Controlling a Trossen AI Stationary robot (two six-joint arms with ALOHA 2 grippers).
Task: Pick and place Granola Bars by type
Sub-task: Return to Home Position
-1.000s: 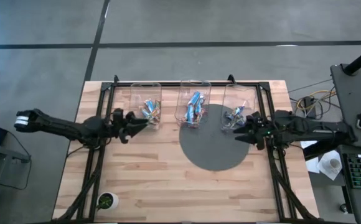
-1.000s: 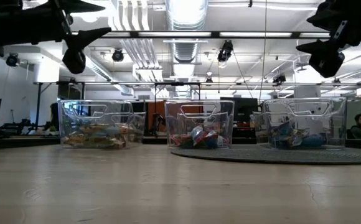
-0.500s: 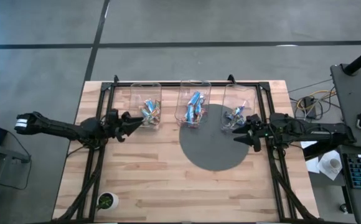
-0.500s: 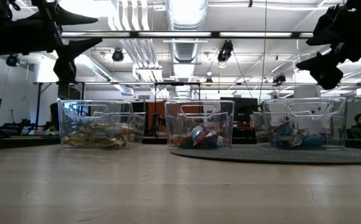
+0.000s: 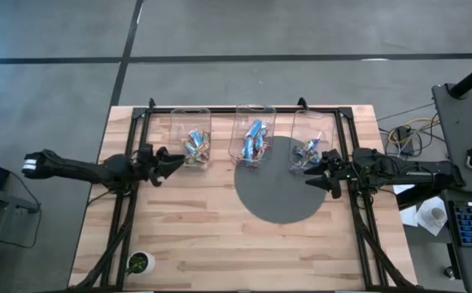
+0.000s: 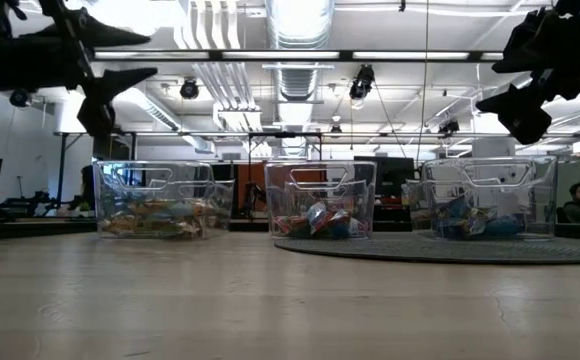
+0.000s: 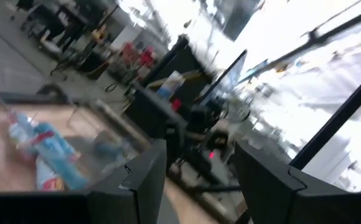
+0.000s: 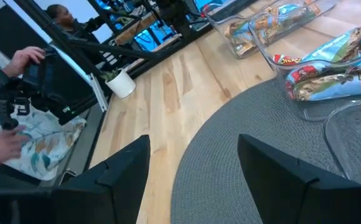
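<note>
High view shows you wooden tabletop (image 5: 187, 236) carrying round grey mat (image 5: 273, 199), with three clear bins (image 5: 255, 109) in a row. Your left pincer (image 5: 177, 159) hovers just beside left bin, right pincer (image 5: 311, 172) over mat edge near right bin; both partly open, holding nothing. Granola Bars (image 5: 253, 145) lie inside bins.

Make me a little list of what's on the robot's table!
Table: light wooden table top with a round grey mat
Bins: clear plastic, three in a row: left bin, middle bin, right bin
Bars: shiny foil-wrapped granola bars inside all three bins; none seen loose
Left claw: open, empty, raised beside the left bin
Right claw: open, empty, raised over the mat by the right bin
Extra: small white pot with a green plant
</note>
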